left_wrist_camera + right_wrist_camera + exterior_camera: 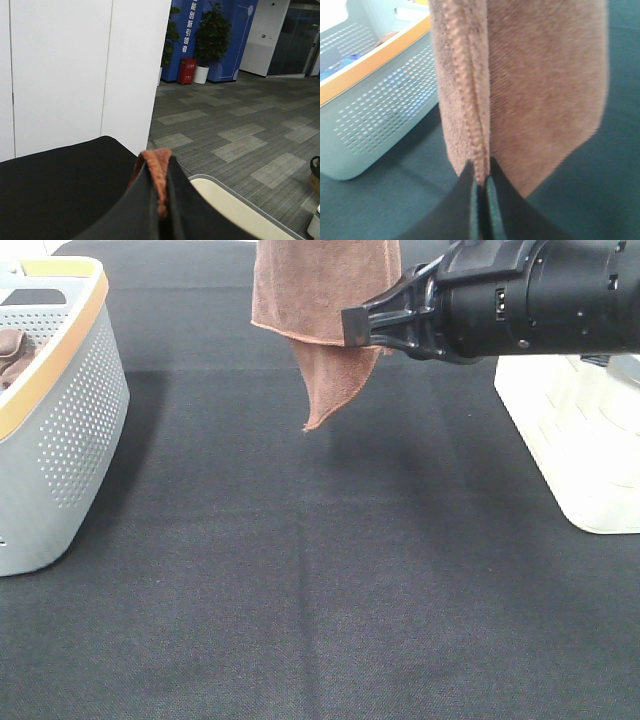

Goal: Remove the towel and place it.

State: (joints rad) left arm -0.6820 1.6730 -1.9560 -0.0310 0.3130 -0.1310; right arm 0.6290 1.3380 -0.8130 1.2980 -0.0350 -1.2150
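Observation:
The reddish-brown towel (320, 290) hangs in the air above the back middle of the black table, one corner pointing down. My right gripper (354, 328) reaches in from the right and is shut on the towel's right side. The right wrist view shows its fingers (465, 200) pinching the stitched hem of the towel (540, 85). My left gripper (160, 172) is out of the exterior high view. Its wrist view shows it shut on a fold of the towel's hem (152, 157).
A grey perforated basket (70, 430) with an orange rim stands at the left, with dark brown cloths (12, 352) inside; it also shows in the right wrist view (375, 110). A cream-white basket (570, 440) stands at the right. The black table (320, 580) lies below.

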